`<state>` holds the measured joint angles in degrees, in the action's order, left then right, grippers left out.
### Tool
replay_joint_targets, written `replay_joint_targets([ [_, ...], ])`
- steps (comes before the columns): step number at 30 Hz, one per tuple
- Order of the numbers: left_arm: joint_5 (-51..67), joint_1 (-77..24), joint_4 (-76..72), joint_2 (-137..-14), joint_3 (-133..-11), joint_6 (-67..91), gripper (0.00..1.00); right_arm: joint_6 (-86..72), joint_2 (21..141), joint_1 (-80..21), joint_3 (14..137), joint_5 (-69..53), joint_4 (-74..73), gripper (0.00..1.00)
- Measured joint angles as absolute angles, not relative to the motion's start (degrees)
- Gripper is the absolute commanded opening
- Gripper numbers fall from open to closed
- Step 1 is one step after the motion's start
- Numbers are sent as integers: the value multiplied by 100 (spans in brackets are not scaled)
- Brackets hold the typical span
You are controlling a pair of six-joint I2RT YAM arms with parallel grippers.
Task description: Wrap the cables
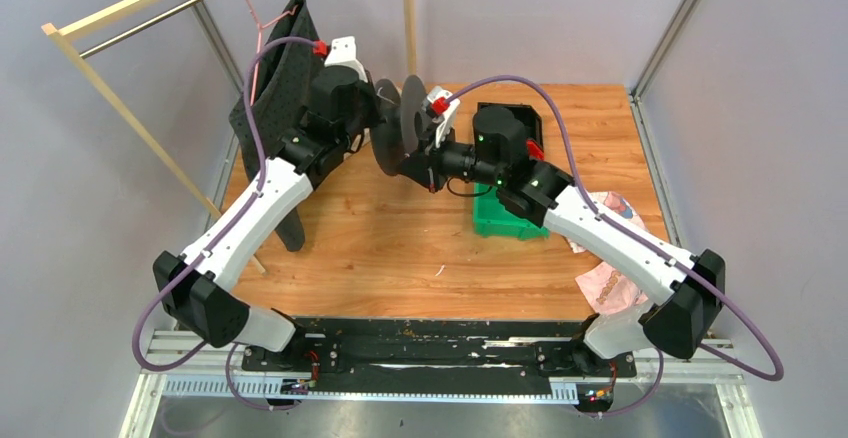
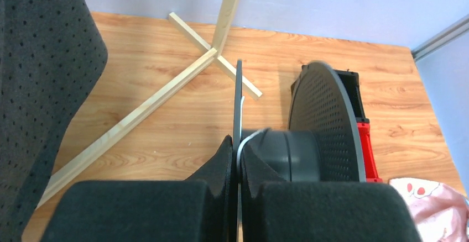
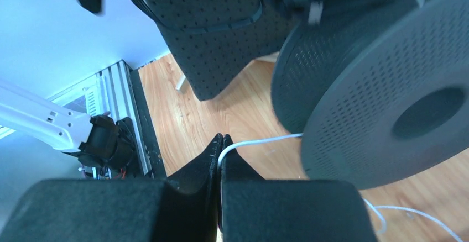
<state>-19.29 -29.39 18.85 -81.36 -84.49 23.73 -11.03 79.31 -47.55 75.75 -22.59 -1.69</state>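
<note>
A black spool (image 1: pixel 400 128) with perforated flanges is held above the back middle of the table. My left gripper (image 1: pixel 378 110) is shut on the edge of its thin flange (image 2: pixel 239 95), and a thin white cable (image 2: pixel 250 137) also passes between the fingers next to the hub (image 2: pixel 287 154). My right gripper (image 1: pixel 427 161) is just right of the spool. In the right wrist view it (image 3: pixel 220 141) is shut on the white cable (image 3: pixel 260 140), which runs across to the spool (image 3: pixel 381 93). More loose cable (image 3: pixel 412 211) lies on the table below.
A dark dotted cloth hangs at the back left from a wooden rack (image 1: pixel 120 108). A green bin (image 1: pixel 500 220) and a black and red box (image 1: pixel 512 123) sit right of centre. A pink cloth (image 1: pixel 615 278) lies at the right.
</note>
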Motion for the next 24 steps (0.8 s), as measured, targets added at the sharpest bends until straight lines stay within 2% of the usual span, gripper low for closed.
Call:
replay_joint_targets([
  [7,-1424,-2934,1688,-8023,-7977,1868,0,-803,7931,-4663,7992,-2316,-198,5],
  [18,121,-2921,1693,-7470,-7557,1011,0,-541,8023,-4025,8388,-2097,-27,5],
  [21,416,-2921,1793,-7376,-7583,832,0,-475,8068,-3820,8385,-1907,-34,9],
  [24,631,-2921,1977,-7299,-7697,655,0,-438,8103,-3588,8294,-1702,-23,23],
])
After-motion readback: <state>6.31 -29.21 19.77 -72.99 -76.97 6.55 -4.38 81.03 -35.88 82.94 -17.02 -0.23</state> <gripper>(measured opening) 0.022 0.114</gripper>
